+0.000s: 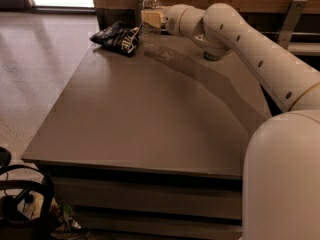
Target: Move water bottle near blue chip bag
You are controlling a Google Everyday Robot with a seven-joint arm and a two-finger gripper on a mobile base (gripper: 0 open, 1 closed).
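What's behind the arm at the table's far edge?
Only the dark-green base of what looks like a can shows below the arm; the rest of it is covered. The gripper holds the water bottle beside the blue chip bag.

So we've got a big flat grey-brown table (pixel 145 119) here, with a matte top and what looks like a couple more slabs stacked under its front edge. Everything on it sits along the far edge. The blue chip bag (pixel 117 35) lies crumpled near the far left corner. The water bottle (pixel 151 3) stands upright just beside it on the right, though we can't tell if its base actually touches the top. The gripper (pixel 151 18) is clamped around the bottle at label height. The arm's shadow falls across the far right part of the top.
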